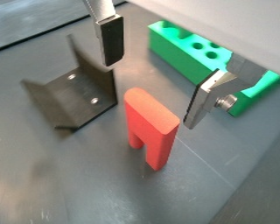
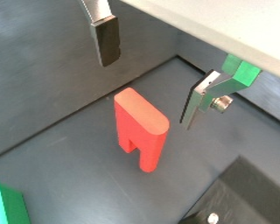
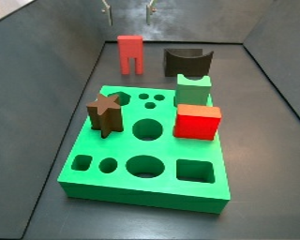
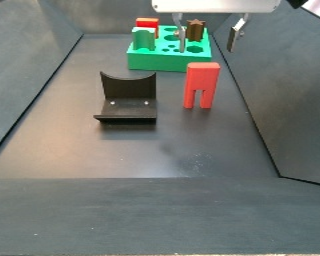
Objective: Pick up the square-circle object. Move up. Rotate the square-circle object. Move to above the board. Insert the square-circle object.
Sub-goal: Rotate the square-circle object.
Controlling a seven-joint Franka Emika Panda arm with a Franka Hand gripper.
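1. We see the gripper hanging over the square-circle object, its fingers spread wide and holding nothing.
2. The square-circle object stands upright on the dark floor, prongs down, apart from both fingers.
3. The fixture stands just beside it.
4. The board lies near, carrying a red cube and a brown star.
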